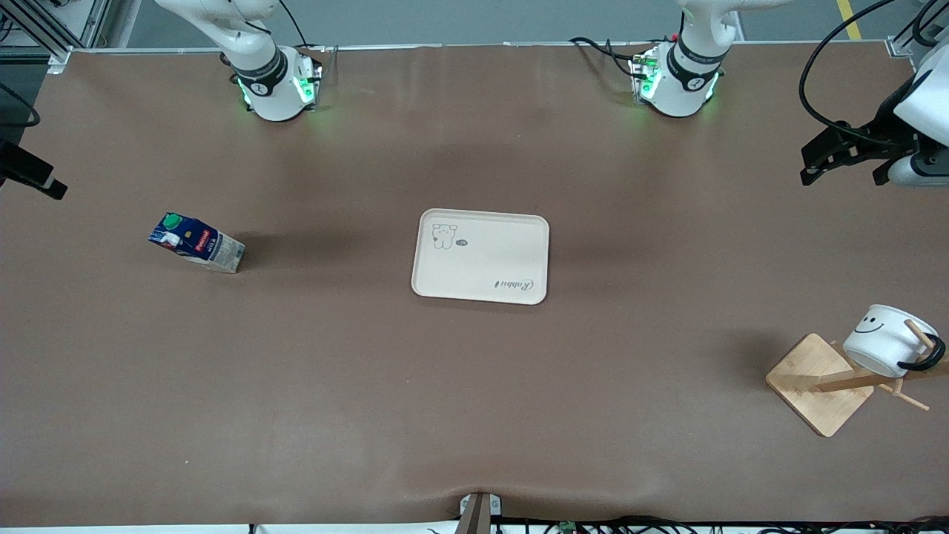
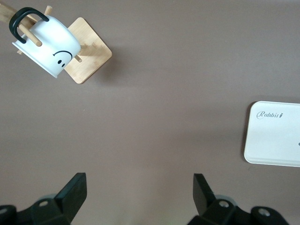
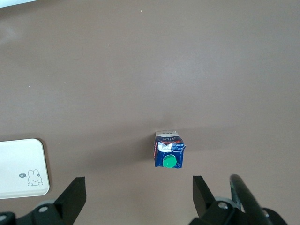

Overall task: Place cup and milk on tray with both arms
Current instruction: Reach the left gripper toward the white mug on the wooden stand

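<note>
The cream tray [image 1: 480, 278] lies in the middle of the table, with nothing on it. The milk [image 1: 196, 243] stands upright toward the right arm's end, green cap on top. My right gripper [image 1: 41, 182] hangs open above the table near that end, and the right wrist view shows the milk [image 3: 168, 152] just ahead of its fingers [image 3: 139, 194] and a corner of the tray [image 3: 21, 168]. The cup [image 1: 886, 337] hangs tilted by its black handle on a wooden peg at the left arm's end. My left gripper [image 1: 815, 159] is open in the air over that end, apart from the cup [image 2: 49, 44].
The cup's wooden rack has a square base [image 1: 819, 382] and slanted pegs, near the table's corner at the left arm's end. Both arm bases [image 1: 278, 85] [image 1: 678, 85] glow green along the table edge. Cables run along the edge nearest the front camera.
</note>
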Controlling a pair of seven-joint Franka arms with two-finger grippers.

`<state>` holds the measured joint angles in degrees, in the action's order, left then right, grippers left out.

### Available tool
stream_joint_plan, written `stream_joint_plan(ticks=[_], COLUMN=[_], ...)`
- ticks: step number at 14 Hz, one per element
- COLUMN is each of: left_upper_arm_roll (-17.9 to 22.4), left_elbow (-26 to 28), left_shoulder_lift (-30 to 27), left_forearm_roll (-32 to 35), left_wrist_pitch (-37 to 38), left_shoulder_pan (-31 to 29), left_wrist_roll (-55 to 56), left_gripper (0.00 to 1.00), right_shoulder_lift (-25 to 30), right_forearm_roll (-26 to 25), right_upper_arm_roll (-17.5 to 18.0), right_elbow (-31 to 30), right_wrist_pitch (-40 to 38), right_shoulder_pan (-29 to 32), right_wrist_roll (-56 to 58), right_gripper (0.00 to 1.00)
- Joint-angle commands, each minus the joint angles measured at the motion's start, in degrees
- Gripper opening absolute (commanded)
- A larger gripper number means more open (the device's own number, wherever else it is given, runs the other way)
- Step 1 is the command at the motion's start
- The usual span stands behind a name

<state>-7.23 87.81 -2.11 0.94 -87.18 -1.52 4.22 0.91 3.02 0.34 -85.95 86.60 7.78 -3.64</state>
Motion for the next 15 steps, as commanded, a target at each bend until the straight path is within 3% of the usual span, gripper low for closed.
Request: stream_joint_plan(ticks=[1,8,12,15], left_upper_arm_roll=[0.1,0.5,0.4,0.4], left_elbow=[-1.2,-1.4,3.1,8.6], left_shoulder_lift=[0.7,2.8,2.2,2.2], left_forearm_roll=[1.2,1.0,-3.0,-5.0], left_wrist_pitch=[1.2,-0.9,-9.0,-18.6], left_shoulder_pan=[-0.1,-7.4,-15.5,-17.9], left_wrist_roll=[-0.3,0.7,-0.3,-0.7], left_gripper=[1.00,1.00,1.00,1.00], right_shoulder_lift=[-0.2,-0.6,-0.8,-1.0], right_forearm_roll=[-0.5,-0.5,-0.5,-0.5], right_upper_arm_roll=[0.4,0.4,0.3,0.3], right_elbow=[1.1,1.1,1.1,1.1], right_wrist_pitch=[-0.5,-0.5,-0.5,-0.5], right_shoulder_pan=[0.6,0.7,0.7,0.8], right_wrist_roll=[0.7,0.7,0.7,0.7], right_gripper=[1.00,1.00,1.00,1.00])
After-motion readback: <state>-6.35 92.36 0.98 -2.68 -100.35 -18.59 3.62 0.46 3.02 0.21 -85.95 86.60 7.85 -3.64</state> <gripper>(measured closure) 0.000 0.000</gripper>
